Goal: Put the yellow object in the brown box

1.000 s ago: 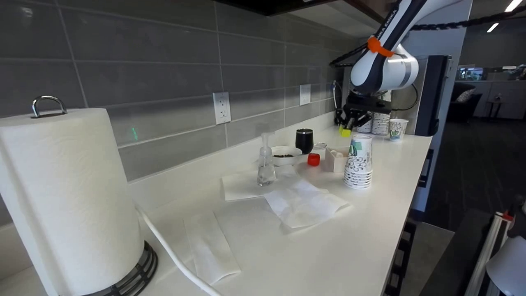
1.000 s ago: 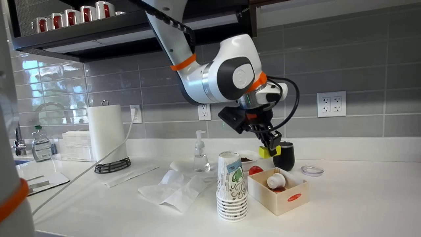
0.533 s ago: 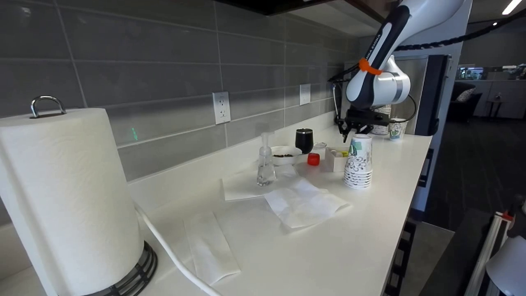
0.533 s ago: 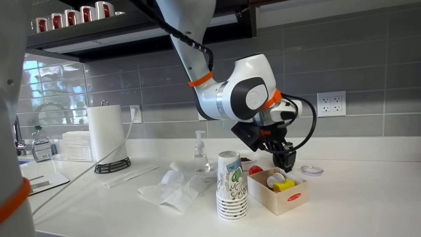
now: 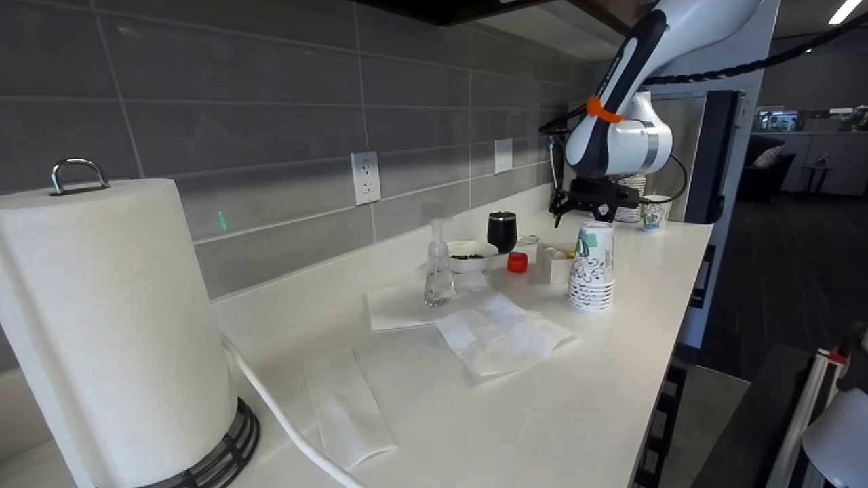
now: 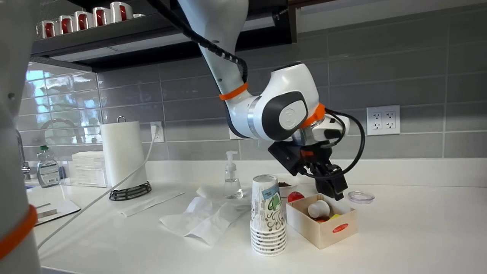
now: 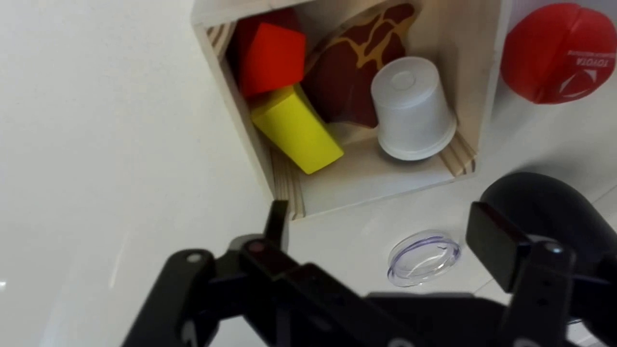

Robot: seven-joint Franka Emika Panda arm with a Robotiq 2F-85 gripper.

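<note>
The yellow object (image 7: 301, 132) lies inside the brown box (image 7: 381, 180), a light wooden tray in the wrist view. It leans on a red block (image 7: 274, 58) near one side wall. Only a sliver of the yellow object (image 6: 335, 216) shows over the wall of the brown box (image 6: 329, 236) in an exterior view. My gripper (image 7: 382, 226) stands open, its fingers wide apart with nothing gripped between them. It is above the box's wall-side edge, apart from the yellow object.
The box also holds a white pod (image 7: 409, 108) and a steak-shaped piece (image 7: 359, 58). Close by are a red ball (image 7: 559, 53), a black tumbler (image 5: 502, 232) and a clear lid (image 7: 424, 258). Stacked paper cups (image 6: 268, 217) rise beside the box. A soap dispenser (image 6: 232, 179) stands farther off.
A second ago the yellow object was gripped above the box. The gripper came down and let it go. It dropped in and settled lower, while the jaws spread wide.
</note>
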